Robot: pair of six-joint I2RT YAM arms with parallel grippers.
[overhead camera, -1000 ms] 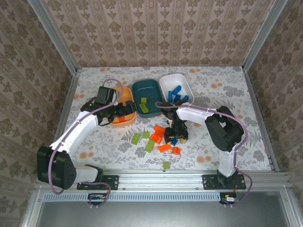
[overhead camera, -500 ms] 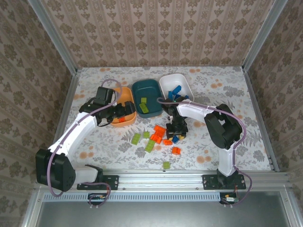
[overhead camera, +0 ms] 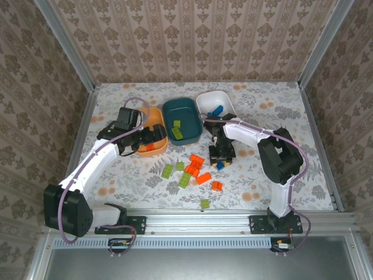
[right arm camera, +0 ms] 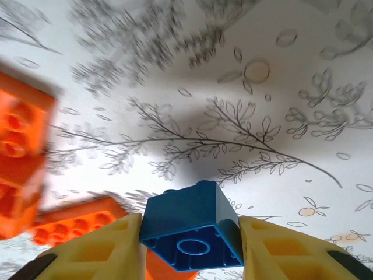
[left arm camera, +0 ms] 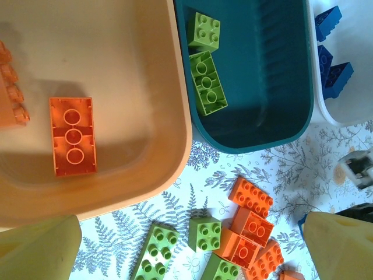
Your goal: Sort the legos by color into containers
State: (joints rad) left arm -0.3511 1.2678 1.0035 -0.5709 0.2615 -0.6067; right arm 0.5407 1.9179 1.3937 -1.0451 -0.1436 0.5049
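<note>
My right gripper (overhead camera: 221, 158) is shut on a blue lego (right arm camera: 187, 224) and holds it just above the floral tabletop, in front of the white dish (overhead camera: 205, 102). That white dish holds several blue legos (left arm camera: 337, 79). The teal dish (overhead camera: 186, 109) holds two lime green legos (left arm camera: 207, 90). In the orange dish (left arm camera: 180, 146) lies an orange lego (left arm camera: 73, 136). My left gripper (overhead camera: 156, 139) hovers open at the orange dish's near edge, with nothing between its yellow fingers (left arm camera: 41, 248). Loose orange legos (overhead camera: 197, 162) and green legos (overhead camera: 168, 171) lie in front of the dishes.
One green lego (overhead camera: 204, 203) lies alone near the front rail, and an orange one (overhead camera: 217, 186) lies right of the pile. Orange legos (right arm camera: 23, 140) sit close on the left of my right gripper. Walls enclose the table on three sides.
My right gripper has risen from the pile and moved back and slightly right with the blue lego in it. The left arm has hardly moved.
</note>
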